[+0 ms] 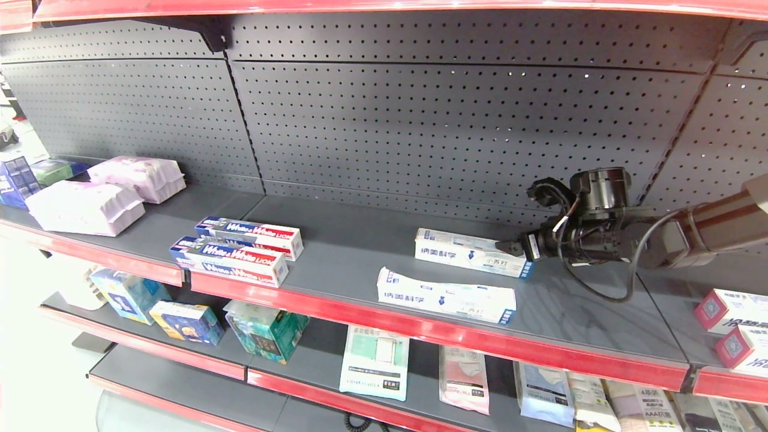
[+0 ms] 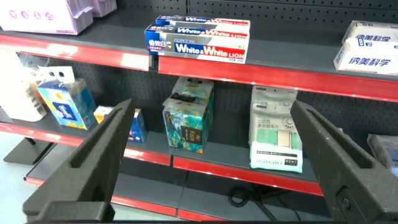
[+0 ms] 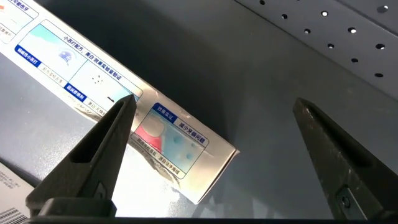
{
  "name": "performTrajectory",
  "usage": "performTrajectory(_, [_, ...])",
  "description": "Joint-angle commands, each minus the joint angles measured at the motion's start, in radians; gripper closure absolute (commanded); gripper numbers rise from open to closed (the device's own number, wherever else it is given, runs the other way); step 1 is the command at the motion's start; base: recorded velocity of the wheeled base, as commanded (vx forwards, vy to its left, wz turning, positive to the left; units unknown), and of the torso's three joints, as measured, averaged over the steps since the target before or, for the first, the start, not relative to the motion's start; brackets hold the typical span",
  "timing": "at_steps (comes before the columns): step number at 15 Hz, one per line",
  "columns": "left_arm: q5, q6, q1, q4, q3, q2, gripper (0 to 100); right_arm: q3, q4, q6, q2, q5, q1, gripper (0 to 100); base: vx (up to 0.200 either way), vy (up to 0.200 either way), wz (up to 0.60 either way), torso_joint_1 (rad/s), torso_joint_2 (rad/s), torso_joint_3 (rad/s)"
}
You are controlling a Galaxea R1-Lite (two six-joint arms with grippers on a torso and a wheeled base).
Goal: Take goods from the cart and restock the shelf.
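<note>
Two white toothpaste boxes with blue print lie on the grey shelf (image 1: 360, 240): a rear one (image 1: 471, 252) and a front one (image 1: 447, 295) near the red edge. My right gripper (image 1: 509, 246) sits at the rear box's right end, low over the shelf. In the right wrist view this gripper (image 3: 214, 106) is open, and the box end (image 3: 180, 140) lies flat beside one finger (image 3: 93, 162), not clamped. My left gripper (image 2: 208, 168) hangs open and holds nothing, facing the lower shelves from in front.
Two red, white and blue toothpaste boxes (image 1: 240, 249) lie left of centre. Pink tissue packs (image 1: 84, 207) sit at the far left, pink-and-white boxes (image 1: 729, 312) at the far right. The pegboard wall (image 1: 450, 120) closes the back. Boxed and bagged goods (image 2: 189, 118) fill the lower shelves.
</note>
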Motion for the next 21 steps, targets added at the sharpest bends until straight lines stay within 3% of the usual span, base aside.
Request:
performTrajectory(1, [0.0, -0.001, 0.0, 0.0, 0.0, 0.0, 0, 0.01, 0.004, -0.001, 0.007, 0.0, 0.001, 0, 0.0, 0.0, 0.0, 0.0, 0.0, 0.0])
performTrajectory(7, [0.0, -0.001, 0.0, 0.0, 0.0, 0.0, 0, -0.018, 0.002, 0.027, -0.086, -0.02, -0.017, 0, 0.0, 0.0, 0.0, 0.0, 0.0, 0.0])
performTrajectory(11, [0.0, -0.001, 0.0, 0.0, 0.0, 0.0, 0, 0.1, -0.001, 0.117, -0.232, -0.035, -0.042, 0, 0.0, 0.0, 0.0, 0.0, 0.0, 0.0])
performTrajectory(14, [0.0, -0.001, 0.0, 0.0, 0.0, 0.0, 0, 0.343, -0.011, 0.214, -0.456, -0.068, -0.034, 0, 0.0, 0.0, 0.0, 0.0, 0.0, 0.0])
performTrajectory(17, [0.0, -0.001, 0.0, 0.0, 0.0, 0.0, 0, 0.614, -0.028, 0.201, -0.754, -0.075, -0.03, 0, 0.0, 0.0, 0.0, 0.0, 0.0, 0.0])
performTrajectory(19, [0.0, -0.001, 0.0, 0.0, 0.0, 0.0, 0, 0.812, 0.009, 0.085, -1.047, -0.071, -0.037, 0, 0.0, 0.0, 0.0, 0.0, 0.0, 0.0])
performTrajectory(21, [0.0, -0.001, 0.0, 0.0, 0.0, 0.0, 0, 0.898, 0.016, 0.125, -1.28, -0.025, -0.037, 0, 0.0, 0.0, 0.0, 0.0, 0.0, 0.0])
